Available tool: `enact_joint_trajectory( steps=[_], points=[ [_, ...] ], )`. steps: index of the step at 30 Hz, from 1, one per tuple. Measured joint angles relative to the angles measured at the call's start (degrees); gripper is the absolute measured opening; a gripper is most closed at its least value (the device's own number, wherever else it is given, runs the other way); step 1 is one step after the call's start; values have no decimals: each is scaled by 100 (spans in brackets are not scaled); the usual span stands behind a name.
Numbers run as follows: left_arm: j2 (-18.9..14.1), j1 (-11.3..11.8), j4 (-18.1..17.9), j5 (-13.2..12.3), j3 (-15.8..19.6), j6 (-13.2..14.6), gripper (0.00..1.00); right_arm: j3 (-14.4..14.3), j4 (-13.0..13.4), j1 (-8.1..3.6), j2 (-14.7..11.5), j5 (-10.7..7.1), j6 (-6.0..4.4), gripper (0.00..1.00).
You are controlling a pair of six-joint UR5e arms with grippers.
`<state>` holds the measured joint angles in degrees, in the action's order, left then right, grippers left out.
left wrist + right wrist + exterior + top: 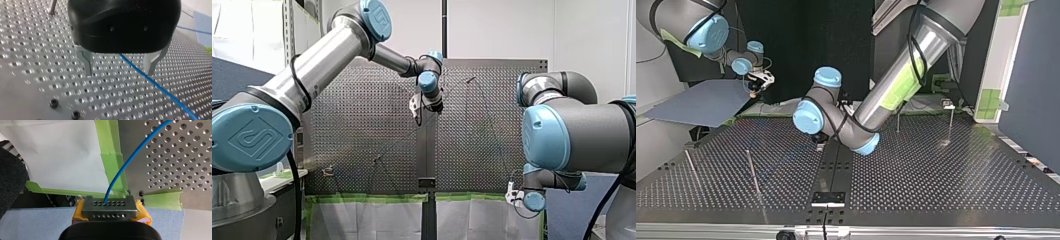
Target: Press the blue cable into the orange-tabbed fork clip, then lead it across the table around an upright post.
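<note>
Your thin blue cable [160,87] is light, limp, probably slick. The right gripper [109,208] clamps its end past the perforated metal table [175,157]; the left gripper [119,73] hangs released, straddling it. Pinch there, mid-span.

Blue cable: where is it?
In the right wrist view the thin blue cable is pinched in my right gripper off the perforated metal table's green-taped corner; the left wrist view shows it on the table under my open left gripper.

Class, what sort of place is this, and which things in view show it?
Probably a robotics lab workcell: my left arm and my right arm flank a perforated metal table with upright posts and a blue cable.
</note>
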<state>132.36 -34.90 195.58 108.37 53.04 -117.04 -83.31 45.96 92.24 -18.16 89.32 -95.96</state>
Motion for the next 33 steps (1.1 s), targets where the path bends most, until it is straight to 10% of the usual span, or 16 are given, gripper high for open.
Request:
enact_joint_trajectory(
  steps=[20, 33],
  points=[
    [-661, -672, 537, 130, 107, 547, 100, -1, -24, -23, 6, -10, 6, 0],
    [-1302, -939, 414, -430, 108, 1195, 100, 0, -33, -24, 9, -15, 4, 0]
  ],
)
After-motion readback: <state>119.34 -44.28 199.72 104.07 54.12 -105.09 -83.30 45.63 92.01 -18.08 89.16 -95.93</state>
